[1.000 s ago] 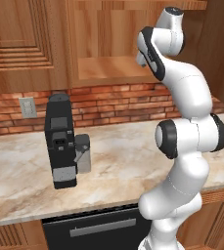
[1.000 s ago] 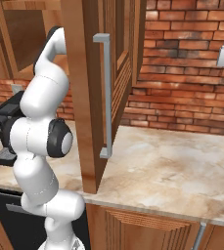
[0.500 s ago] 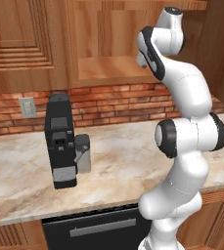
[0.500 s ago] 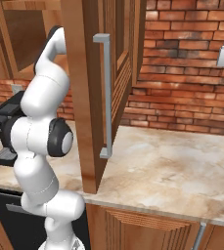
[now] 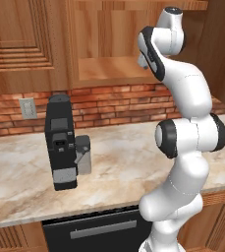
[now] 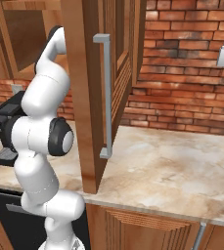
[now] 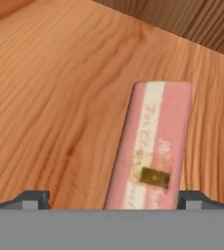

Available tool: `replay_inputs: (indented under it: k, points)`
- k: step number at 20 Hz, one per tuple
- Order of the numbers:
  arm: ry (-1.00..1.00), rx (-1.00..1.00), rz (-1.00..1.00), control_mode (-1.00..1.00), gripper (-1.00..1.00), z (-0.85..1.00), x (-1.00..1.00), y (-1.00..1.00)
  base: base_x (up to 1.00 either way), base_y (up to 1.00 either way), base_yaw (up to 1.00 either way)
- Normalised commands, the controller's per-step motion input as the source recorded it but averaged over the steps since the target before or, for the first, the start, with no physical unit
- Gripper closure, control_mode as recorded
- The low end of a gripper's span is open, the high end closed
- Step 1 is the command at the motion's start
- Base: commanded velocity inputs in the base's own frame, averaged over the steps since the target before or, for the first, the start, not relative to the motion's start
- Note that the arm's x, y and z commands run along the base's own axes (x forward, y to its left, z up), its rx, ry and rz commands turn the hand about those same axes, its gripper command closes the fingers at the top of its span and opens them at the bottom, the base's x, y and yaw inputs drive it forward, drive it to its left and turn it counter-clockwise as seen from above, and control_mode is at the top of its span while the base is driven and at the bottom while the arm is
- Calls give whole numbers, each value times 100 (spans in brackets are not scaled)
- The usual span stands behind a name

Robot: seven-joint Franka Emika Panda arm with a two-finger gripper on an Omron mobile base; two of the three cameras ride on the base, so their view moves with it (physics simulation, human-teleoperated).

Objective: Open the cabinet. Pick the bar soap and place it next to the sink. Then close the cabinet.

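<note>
Gripper (image 7: 112,201): jaws are spread to full width; nothing is grasped. The two dark fingertips (image 7: 33,199) are seen at 7 and 5 o'clock of the hand view, either side of the near end of the bar soap; contact cannot be told.
Bar soap (image 7: 151,151): a flat pink block with a pale central stripe, faint script and a small gold label, laid on the shelf (image 7: 59,97), its long axis running from 6 towards 1 o'clock.
Cabinet (image 6: 86,93): its door is swung open, with the silver bar handle (image 6: 105,95) upright.

Shelf (image 7: 50,97) bare around bar soap (image 7: 152,146); open cabinet door (image 6: 91,93) flanks arm.
</note>
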Motion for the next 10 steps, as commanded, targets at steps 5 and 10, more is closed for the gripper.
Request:
replay_inputs:
  k: [5, 10]
  points:
    - [6, 0, 0, -100, 100, 0, 0, 0, 0, 0, 0]
    - [0, 0, 0, -100, 100, 0, 0, 0, 0, 0, 0]
